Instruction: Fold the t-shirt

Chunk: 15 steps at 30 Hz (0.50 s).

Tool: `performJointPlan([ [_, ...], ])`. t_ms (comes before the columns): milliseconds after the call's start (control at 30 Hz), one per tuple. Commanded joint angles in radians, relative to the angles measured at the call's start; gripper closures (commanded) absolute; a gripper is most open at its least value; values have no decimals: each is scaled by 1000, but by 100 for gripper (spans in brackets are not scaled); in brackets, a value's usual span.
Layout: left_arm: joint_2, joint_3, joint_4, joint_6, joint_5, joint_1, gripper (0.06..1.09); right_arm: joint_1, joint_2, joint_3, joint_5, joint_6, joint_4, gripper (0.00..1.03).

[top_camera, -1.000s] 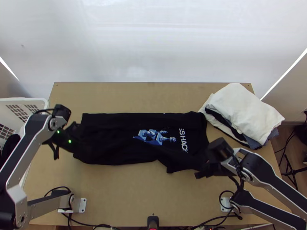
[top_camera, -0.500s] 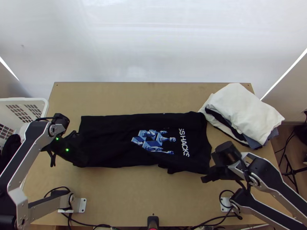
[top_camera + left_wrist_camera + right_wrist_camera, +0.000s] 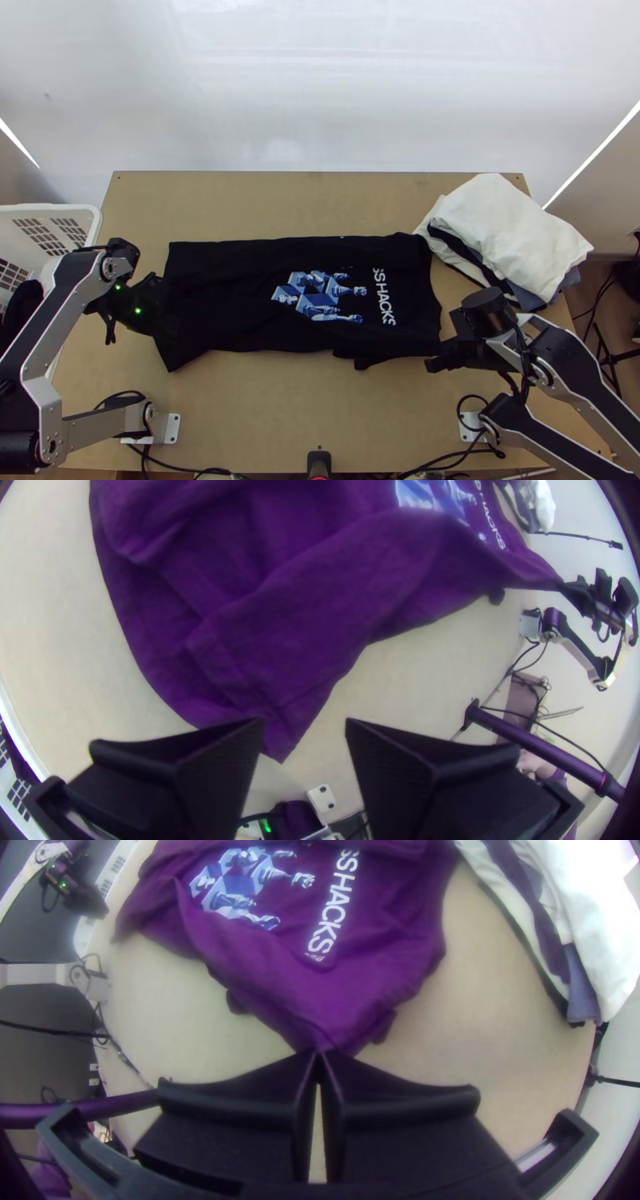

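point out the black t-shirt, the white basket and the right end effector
Black t-shirt (image 3: 232, 292): top view, on the plain cloth of its body
White basket (image 3: 48, 209): top view, on its rim
Right end effector (image 3: 320, 1054): right wrist view, midway between its fingertips

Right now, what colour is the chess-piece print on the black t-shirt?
The print is blue and pale blue; clearest in the top view.

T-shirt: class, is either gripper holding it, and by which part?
The right gripper pinches the t-shirt by its edge near the white lettering; the left gripper, fingers apart, holds nothing.
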Motion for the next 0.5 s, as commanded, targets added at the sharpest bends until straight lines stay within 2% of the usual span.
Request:
performJointPlan([
  [0,-27,12,57,-11,49,67,105,-5,0,24,2,0,-10,99],
  [33,-22,17,55,-12,47,67,104,-5,0,28,2,0,-13,99],
  [67,-5,23,37,-12,44,64,91,-5,1,32,2,0,-15,99],
  [133,29,27,-43,2,4,33,45,-4,1,36,0,0,-21,99],
  [167,33,17,-60,-3,-45,10,39,-2,1,38,0,0,-21,99],
  [267,44,-17,-80,-66,-147,-43,39,1,6,41,0,1,-19,99],
  [467,125,-26,-60,-156,-155,-46,39,27,9,36,-1,24,-16,99],
])
